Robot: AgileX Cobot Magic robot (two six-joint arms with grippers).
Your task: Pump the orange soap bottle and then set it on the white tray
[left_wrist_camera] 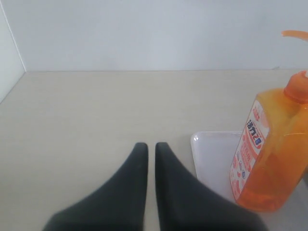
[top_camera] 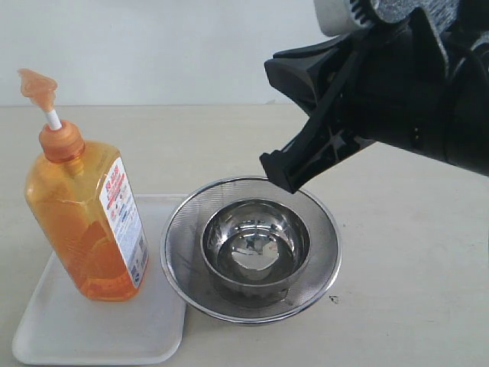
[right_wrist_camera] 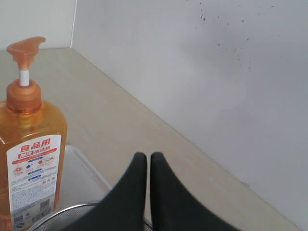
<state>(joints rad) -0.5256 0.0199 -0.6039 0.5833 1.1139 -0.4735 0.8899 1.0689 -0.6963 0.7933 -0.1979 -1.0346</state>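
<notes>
The orange soap bottle (top_camera: pixel 85 218) stands upright on the white tray (top_camera: pixel 99 321) at the left, its pump head (top_camera: pixel 38 86) raised on a white stem. The left wrist view shows the bottle (left_wrist_camera: pixel 272 154) on the tray (left_wrist_camera: pixel 214 154), with my left gripper (left_wrist_camera: pixel 151 147) shut, empty and well apart from it over bare table. My right gripper (top_camera: pixel 284 174) hangs shut and empty above the far rim of the strainer, to the right of the bottle (right_wrist_camera: pixel 31 144). In the right wrist view its fingertips (right_wrist_camera: pixel 148 156) are together.
A round steel mesh strainer (top_camera: pixel 250 246) holding a small steel bowl (top_camera: pixel 255 245) sits beside the tray's right edge, slightly overlapping it. A pale wall (right_wrist_camera: pixel 202 72) runs along the back of the beige table (top_camera: pixel 405 245).
</notes>
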